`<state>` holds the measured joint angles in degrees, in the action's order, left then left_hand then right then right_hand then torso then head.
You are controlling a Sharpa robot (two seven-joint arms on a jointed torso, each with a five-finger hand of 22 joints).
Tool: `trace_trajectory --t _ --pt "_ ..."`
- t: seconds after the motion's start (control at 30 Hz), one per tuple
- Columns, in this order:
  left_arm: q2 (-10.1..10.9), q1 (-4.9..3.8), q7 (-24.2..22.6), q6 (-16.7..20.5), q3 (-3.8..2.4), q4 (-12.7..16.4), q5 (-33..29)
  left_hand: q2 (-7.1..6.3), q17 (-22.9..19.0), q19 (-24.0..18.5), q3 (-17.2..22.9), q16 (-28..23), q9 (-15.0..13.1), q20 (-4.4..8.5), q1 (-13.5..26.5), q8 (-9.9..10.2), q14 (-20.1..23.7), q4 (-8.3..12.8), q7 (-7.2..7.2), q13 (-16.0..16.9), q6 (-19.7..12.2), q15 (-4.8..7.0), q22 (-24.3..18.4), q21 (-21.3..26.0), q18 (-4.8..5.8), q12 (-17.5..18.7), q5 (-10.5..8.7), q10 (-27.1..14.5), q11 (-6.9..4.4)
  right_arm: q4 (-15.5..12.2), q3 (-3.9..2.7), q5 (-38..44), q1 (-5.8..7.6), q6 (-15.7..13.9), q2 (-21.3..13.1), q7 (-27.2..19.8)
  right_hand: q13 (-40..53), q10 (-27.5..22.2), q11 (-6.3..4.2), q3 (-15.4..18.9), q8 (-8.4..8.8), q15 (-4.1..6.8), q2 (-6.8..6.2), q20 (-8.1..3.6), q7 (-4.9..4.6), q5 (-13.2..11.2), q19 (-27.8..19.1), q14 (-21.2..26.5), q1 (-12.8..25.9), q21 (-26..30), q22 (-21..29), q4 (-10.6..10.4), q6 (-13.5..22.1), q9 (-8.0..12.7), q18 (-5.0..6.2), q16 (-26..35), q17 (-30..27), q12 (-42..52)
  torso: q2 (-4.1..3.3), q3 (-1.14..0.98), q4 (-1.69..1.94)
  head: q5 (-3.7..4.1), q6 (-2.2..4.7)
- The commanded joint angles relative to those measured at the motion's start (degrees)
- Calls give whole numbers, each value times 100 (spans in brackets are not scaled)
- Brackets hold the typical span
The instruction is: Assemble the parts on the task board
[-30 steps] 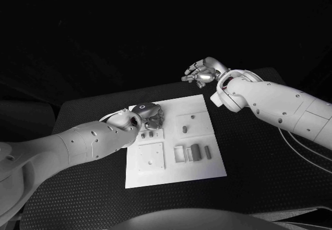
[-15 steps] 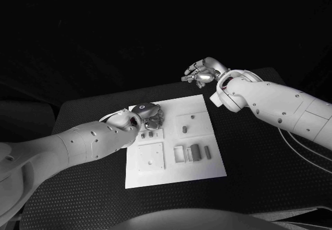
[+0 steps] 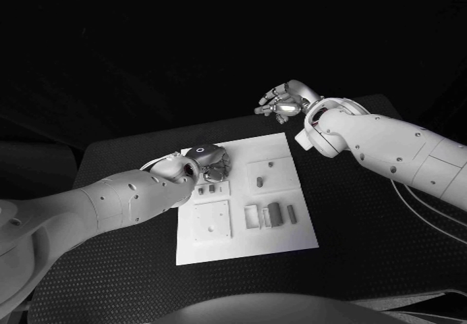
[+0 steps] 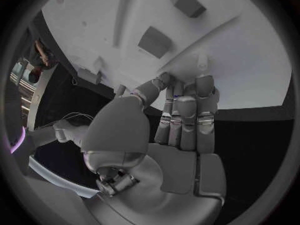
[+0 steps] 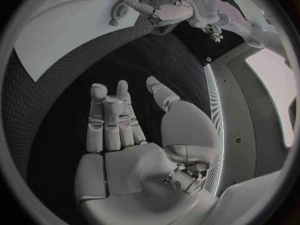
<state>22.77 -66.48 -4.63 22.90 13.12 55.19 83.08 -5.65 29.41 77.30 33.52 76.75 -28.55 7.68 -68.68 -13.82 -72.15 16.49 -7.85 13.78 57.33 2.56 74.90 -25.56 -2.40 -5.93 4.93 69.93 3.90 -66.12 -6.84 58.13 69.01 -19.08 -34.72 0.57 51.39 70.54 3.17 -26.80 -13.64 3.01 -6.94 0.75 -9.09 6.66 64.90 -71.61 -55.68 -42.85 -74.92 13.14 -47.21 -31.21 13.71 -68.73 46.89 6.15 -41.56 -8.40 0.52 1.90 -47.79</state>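
While over board [image 3: 282,233], left hand [image 3: 207,164]

Left hand [image 3: 207,164] and its arm block the task board's [image 3: 292,233] far-left corner and left edge. Right hand [image 3: 283,101] hangs off the board past its far-right corner. Worktop [image 3: 360,223] right of the board open; grey parts [image 3: 275,214] sit mid-board.

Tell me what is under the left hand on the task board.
The left hand sits over the far left corner of the white task board. Its fingers reach down to the white surface there. Whether a part lies beneath them cannot be seen; the hand covers that spot.
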Motion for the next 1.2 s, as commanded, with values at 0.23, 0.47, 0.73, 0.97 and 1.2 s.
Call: trace_trajectory --t 0.23,0.47,0.73,0.97,1.2 --pt "-8 45 0 -388 24 -35 -66 94 -24 -6 62 10 -4 51 23 -70 -32 16 30 1 98 32 137 -41 -562 -29 10 109 -28 -10 -3 4 -2 56 2 -57 10 24 -2 -5 24 26 38 -52 -49 11 -2 32 42 18 -109 -24 9 -9 129 1 -6 -31 2 1 3 11 -10" --pt "0 46 -22 -322 25 -23 -69 124 -43 -7 98 4 -16 75 13 -120 -49 18 62 11 170 64 134 -58 -547 -43 34 199 -60 -7 -3 4 -2 56 3 -58 10 25 -2 -5 24 26 38 -52 -49 11 -2 32 43 19 -109 -24 8 -9 129 1 -6 -31 1 -1 3 13 -15" --pt "133 46 -188 -254 18 115 -287 138 -58 15 108 0 -22 95 40 -146 -74 14 76 16 204 85 131 -77 -536 -45 59 253 -81 -6 -3 4 -2 54 -8 -57 11 28 -3 -5 23 27 39 -52 -48 11 -2 31 43 18 -109 -23 6 -10 129 1 -6 -31 1 2 3 8 -12" --pt "290 45 -306 -136 -63 248 -417 137 -67 18 111 -9 -25 106 48 -159 -77 17 85 21 219 96 127 -79 -531 -49 60 284 -93 -9 -3 4 -2 51 -21 -56 12 29 -3 -4 23 27 38 -53 -48 11 -2 31 42 18 -109 -22 7 -10 129 1 -6 -31 0 9 8 0 5" --pt "365 44 -336 -78 -219 317 -434 139 -70 21 116 -12 -25 111 46 -161 -79 18 86 23 220 102 125 -80 -529 -50 62 298 -98 -15 -3 4 -2 47 -29 -58 12 29 -3 -4 24 27 38 -53 -48 11 -2 31 42 18 -109 -21 7 -11 129 1 -7 -32 -1 10 9 -6 28"
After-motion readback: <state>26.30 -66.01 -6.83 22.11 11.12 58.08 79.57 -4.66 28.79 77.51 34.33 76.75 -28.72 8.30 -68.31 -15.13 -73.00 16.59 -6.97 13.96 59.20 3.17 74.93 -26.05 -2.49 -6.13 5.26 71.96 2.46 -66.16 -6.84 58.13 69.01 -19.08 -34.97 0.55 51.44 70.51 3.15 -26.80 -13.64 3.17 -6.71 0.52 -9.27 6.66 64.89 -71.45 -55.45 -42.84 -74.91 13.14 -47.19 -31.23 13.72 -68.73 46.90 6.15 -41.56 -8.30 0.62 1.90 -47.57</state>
